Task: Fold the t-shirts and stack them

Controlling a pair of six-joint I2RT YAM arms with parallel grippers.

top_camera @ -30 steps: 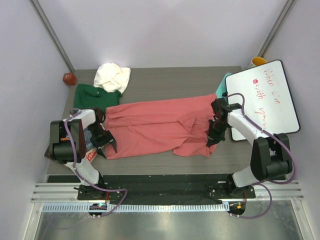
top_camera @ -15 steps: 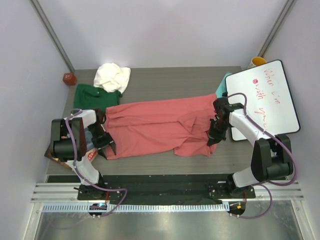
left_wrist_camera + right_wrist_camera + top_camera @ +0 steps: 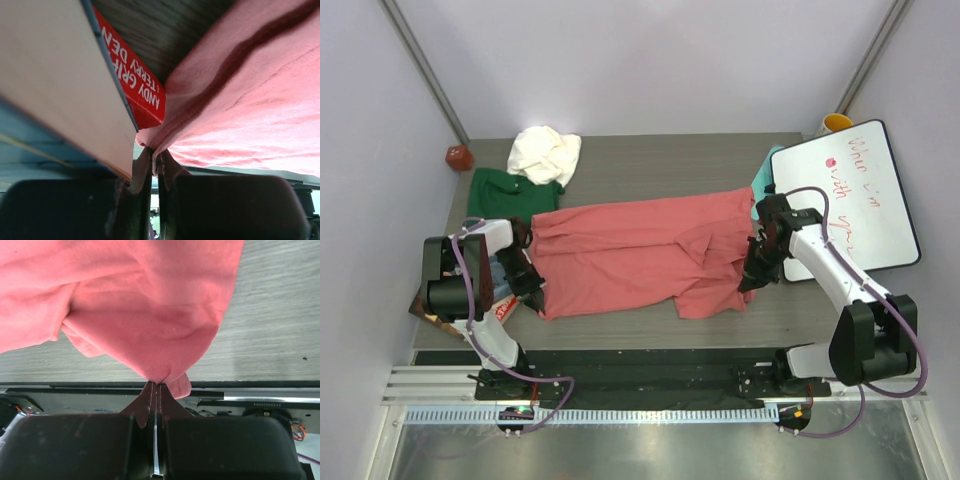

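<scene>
A salmon-pink t-shirt (image 3: 640, 255) lies spread across the middle of the table. My left gripper (image 3: 532, 285) is shut on its hemmed near-left edge (image 3: 165, 131). At the shirt's right side my right gripper (image 3: 752, 278) is shut on a bunched fold of pink cloth (image 3: 160, 375), lifted off the wood. A dark green t-shirt (image 3: 505, 192) lies flat at the back left. On the green one's far corner rests a crumpled cream-white t-shirt (image 3: 544, 152).
A red-spined book (image 3: 132, 80) and a pale book (image 3: 60, 85) lie right beside my left gripper. A whiteboard (image 3: 860, 195) leans at the right, with a yellow cup (image 3: 835, 122) behind it. A small red object (image 3: 457, 157) sits at the far left corner.
My left gripper has closed on the pink shirt's left hem. My right gripper has raised its pinched fold slightly, shifting the shirt's lower right flap.
</scene>
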